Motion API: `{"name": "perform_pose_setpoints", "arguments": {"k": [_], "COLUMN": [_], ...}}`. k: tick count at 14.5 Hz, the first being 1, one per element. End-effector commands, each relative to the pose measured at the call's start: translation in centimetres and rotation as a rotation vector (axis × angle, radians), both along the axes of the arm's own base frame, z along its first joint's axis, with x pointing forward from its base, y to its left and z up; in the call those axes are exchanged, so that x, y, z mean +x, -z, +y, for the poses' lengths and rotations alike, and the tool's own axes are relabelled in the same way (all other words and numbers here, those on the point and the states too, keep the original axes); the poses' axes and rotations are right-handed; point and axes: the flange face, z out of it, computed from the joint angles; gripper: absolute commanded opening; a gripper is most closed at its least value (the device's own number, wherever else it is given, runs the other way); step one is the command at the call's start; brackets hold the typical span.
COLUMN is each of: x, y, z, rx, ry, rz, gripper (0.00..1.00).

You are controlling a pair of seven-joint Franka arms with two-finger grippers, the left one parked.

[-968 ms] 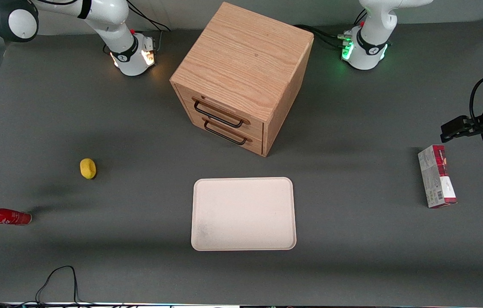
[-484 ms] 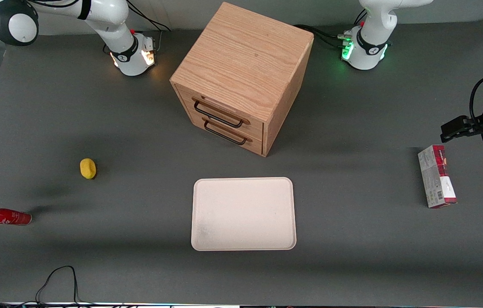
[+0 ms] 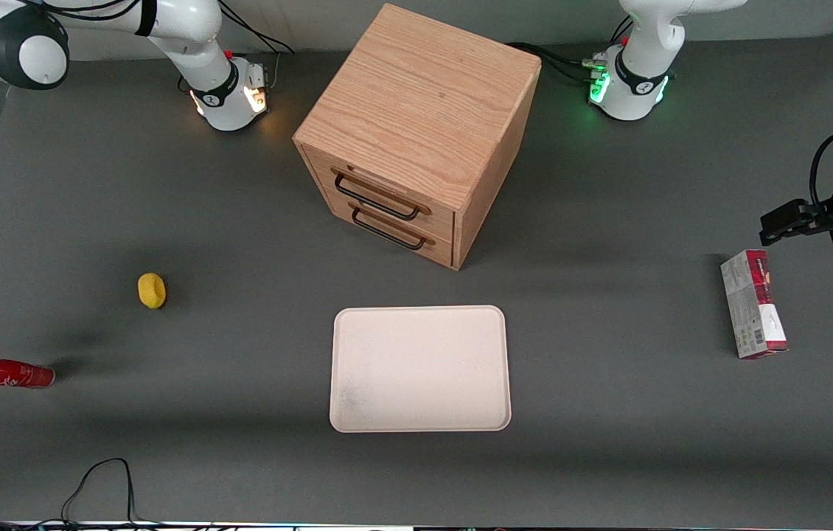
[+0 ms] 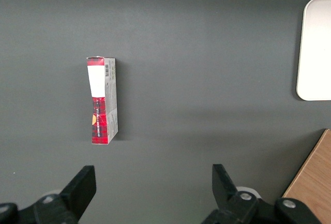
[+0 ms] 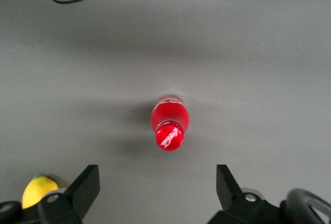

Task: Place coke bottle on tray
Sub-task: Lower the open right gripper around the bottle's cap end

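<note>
Nothing's done yet: I see the slim red coke bottle (image 3: 5, 373) standing near the bench's working-arm edge, my gripper (image 5: 155, 193) spread wide above it, the cream rectangular tray (image 3: 420, 368) bare mid-bench.

Glossy white arm (image 3: 188, 37), black joint bands, black claw (image 5: 155, 193).

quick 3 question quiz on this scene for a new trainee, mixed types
1. True or false: the coke bottle is on the table, off the tray.
2. Which lies nearest the coke bottle? A) yellow object B) carton C) drawer cabinet
3. Fill in: the gripper, hovering near the coke bottle without touching it, has its fingers ____.
Key: 1 true; 2 A; 3 open.
</note>
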Motion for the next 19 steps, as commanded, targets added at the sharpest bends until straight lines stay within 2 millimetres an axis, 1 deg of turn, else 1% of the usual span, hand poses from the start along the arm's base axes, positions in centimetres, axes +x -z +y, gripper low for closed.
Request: {"name": "perform_pose_setpoints", "arguments": {"k": [1,2,3,6,8,12,13,14,16,17,18,19], "x": [0.4,0.5,0.7,0.8,0.8,1.1,1.0,1.0,0.9,1.0,0.9,0.9], "y": [2.1,3.2,3.8,4.4,5.4,5.9,5.9,5.8,5.9,5.9,6.0,5.8], "z": [-0.8,-1.0,-1.1,-1.1,-1.1,-1.3,-1.4,-1.4,-1.4,-1.3,-1.2,-1.2], "rx": [0.004,0.004,-0.001,-0.001,0.006,-0.001,-0.001,-0.004,-0.004,-0.004,-0.003,-0.004], "ry": [-0.014,-0.011,-0.010,-0.009,-0.008,-0.011,-0.017,-0.021,-0.023,-0.025,-0.025,-0.025], "rz": [-0.013,-0.014,-0.024,-0.024,-0.015,-0.029,-0.029,-0.030,-0.024,-0.021,-0.020,-0.021], "gripper": [1.00,1.00,1.00,1.00,1.00,1.00,0.95,0.88,0.65,0.52,0.43,0.37]}}
